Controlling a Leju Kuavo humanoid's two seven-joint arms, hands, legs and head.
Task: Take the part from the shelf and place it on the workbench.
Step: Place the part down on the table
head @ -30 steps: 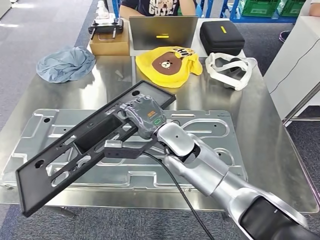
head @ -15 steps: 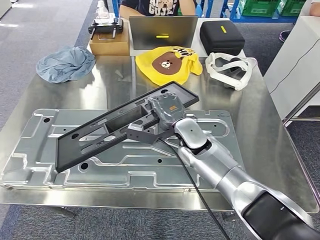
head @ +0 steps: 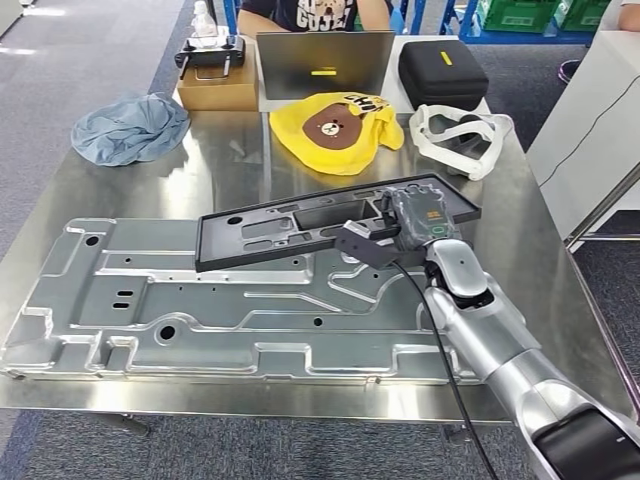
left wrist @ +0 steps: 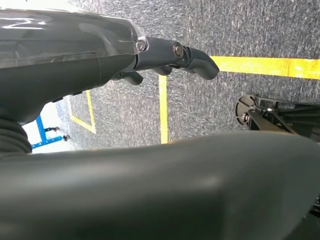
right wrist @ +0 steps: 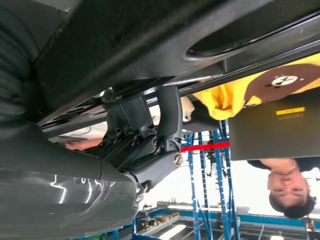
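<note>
A long black plastic part (head: pixel 302 225) with cut-outs hangs nearly level just above the workbench (head: pixel 521 290), over the far right part of a large stamped metal plate (head: pixel 189 310). My right hand (head: pixel 419 215) grips the part at its right end. In the right wrist view the dark fingers (right wrist: pixel 166 120) wrap the edge of the part (right wrist: pixel 151 35). My left hand (left wrist: pixel 177 55) hangs over grey carpet and holds nothing, its fingers stretched out.
At the back of the table lie a yellow bear bag (head: pixel 336 130), a blue cloth (head: pixel 128 128), a laptop (head: pixel 324 65), a black case (head: pixel 441 72), a white headset (head: pixel 456 140) and a cardboard box (head: pixel 219 88). A person (head: pixel 302 12) sits behind the laptop.
My right arm has carried the black part to the right and farther over the table. The part has swung from a steep slant to nearly level.
</note>
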